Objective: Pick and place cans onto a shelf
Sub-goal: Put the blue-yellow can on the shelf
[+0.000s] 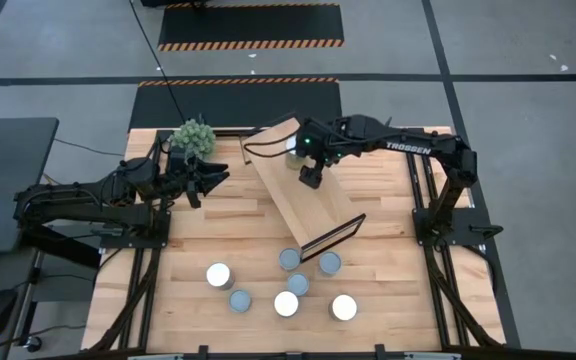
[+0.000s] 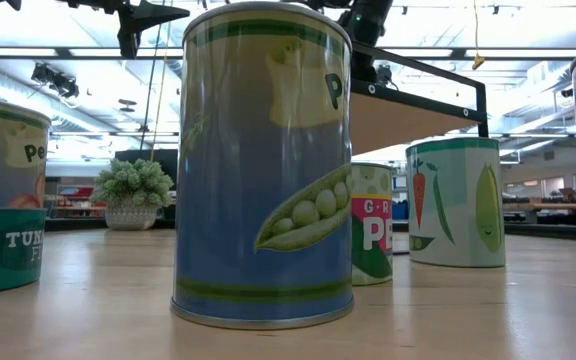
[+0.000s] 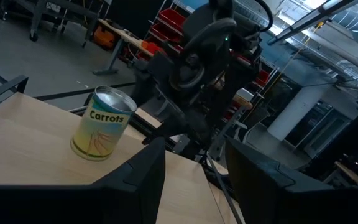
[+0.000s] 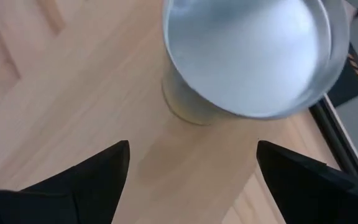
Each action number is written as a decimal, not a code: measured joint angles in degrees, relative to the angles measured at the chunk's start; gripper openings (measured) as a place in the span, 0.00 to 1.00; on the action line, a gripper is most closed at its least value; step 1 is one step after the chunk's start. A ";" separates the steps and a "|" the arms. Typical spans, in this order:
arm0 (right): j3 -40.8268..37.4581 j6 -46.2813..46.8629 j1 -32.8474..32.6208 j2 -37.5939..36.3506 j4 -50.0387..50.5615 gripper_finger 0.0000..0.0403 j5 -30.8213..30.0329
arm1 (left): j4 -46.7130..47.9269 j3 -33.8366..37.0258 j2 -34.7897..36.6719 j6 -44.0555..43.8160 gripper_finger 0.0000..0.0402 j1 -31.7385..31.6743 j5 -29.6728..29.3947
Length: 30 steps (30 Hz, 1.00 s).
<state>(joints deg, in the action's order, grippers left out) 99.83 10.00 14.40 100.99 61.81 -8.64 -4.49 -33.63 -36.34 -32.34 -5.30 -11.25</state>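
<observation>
The shelf (image 1: 313, 195) is a light-wood plank that lies slantwise on the table, with its dark metal frame (image 1: 333, 235) at the near end. One can (image 1: 293, 150), labelled "Carrots" (image 3: 102, 132), stands upright on the plank's far end. My right gripper (image 1: 311, 178) hovers open just above and beside this can (image 4: 247, 56), its fingers pointing down at the plank (image 4: 73, 81) and touching nothing. My left gripper (image 1: 213, 180) is open and empty beside the shelf's left side, next to the plant, and faces the can (image 3: 194, 180). Several more cans (image 1: 286, 303) stand upright on the table near its front edge.
A spiky green plant ball (image 1: 193, 135) in a pot stands at the far left, close to my left gripper. The cans on the table cluster just in front of the shelf's frame end; in the low view a pea can (image 2: 263, 160) fills the foreground, with others beside it.
</observation>
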 joint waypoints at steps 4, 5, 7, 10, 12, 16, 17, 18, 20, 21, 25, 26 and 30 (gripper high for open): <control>0.00 3.32 -0.85 0.00 -0.07 0.89 -4.11 | 0.00 0.00 -0.02 0.00 0.43 0.00 -0.02; 0.00 3.41 -0.95 0.00 -0.05 0.89 -5.26 | 0.00 0.00 0.00 0.00 0.43 0.00 -0.02; 0.00 3.40 -0.99 0.00 -0.06 0.89 -7.08 | 0.01 0.00 -0.02 0.02 0.43 0.00 -0.04; 0.00 2.99 -0.71 0.00 -0.39 0.89 -7.81 | 0.00 0.00 -0.02 0.02 0.43 0.00 -0.04; 0.00 2.85 -0.40 -0.04 -0.45 0.89 -7.81 | 0.02 0.00 -0.02 0.02 0.43 0.00 -0.04; -0.63 3.80 -0.42 -0.66 0.05 0.89 -7.93 | 0.02 0.00 -0.01 0.00 0.43 0.02 -0.04; -1.65 4.66 -0.81 -1.37 -0.56 0.89 -8.06 | 0.00 0.00 -0.02 -0.01 0.43 0.04 -0.02; -3.11 5.72 -1.27 -2.32 -1.23 0.89 -8.07 | 0.01 0.00 -0.02 -0.02 0.43 0.04 -0.02; -7.36 7.89 -2.50 -4.84 -3.66 0.88 -8.03 | 0.00 0.00 0.00 -0.04 0.43 0.04 -0.02; -9.79 8.57 -3.19 -6.39 -5.22 0.88 -8.07 | 0.00 0.00 0.00 -0.02 0.43 0.04 -0.02; -17.53 8.82 -5.08 -11.64 -17.42 0.88 -11.50 | 0.00 -0.01 -0.02 -0.01 0.43 0.04 -0.02; -18.79 7.76 -5.38 -12.30 -20.64 0.88 -13.27 | 0.00 0.00 -0.02 0.02 0.43 0.04 -0.03; -20.59 4.67 -6.22 -11.99 -26.33 0.88 -18.94 | 0.00 0.00 -0.02 0.02 0.43 0.02 -0.04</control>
<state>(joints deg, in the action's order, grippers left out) 79.24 14.67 8.19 89.00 35.48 -27.59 -4.49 -33.63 -36.36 -32.32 -5.28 -11.29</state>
